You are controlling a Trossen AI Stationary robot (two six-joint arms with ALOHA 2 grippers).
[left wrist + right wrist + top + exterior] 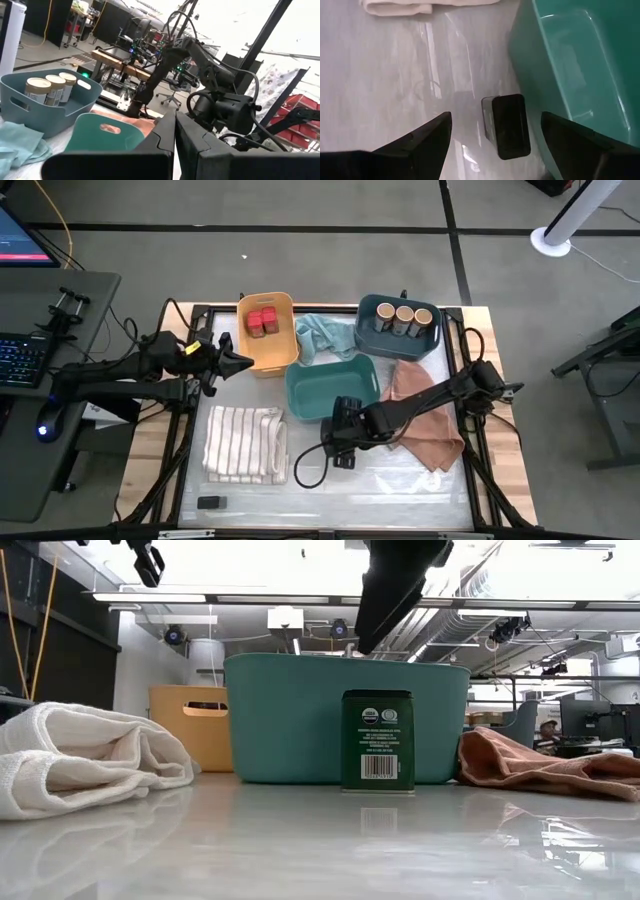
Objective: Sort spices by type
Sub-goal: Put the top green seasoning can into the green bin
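A flat dark green-black tin (377, 740) stands upright on its narrow end on the table, just in front of the teal bin (300, 720). My right gripper (495, 116) hangs open above it, one finger on either side of the tin (512, 125), clear of its top. A second black tin (211, 502) lies flat near the table's near-left corner. Red-topped jars (262, 321) stand in the yellow bin (270, 360). Three tan-lidded round jars (403, 318) stand in the dark blue bin (372, 308). My left gripper (243, 363) is shut and waits beside the yellow bin.
The teal bin (300, 395) sits mid-table with nothing showing in it. A striped white cloth (245, 443) lies left of it, a light teal cloth (325, 335) behind it, and a rust-pink cloth (425, 420) under my right arm. There is bare table along the near edge.
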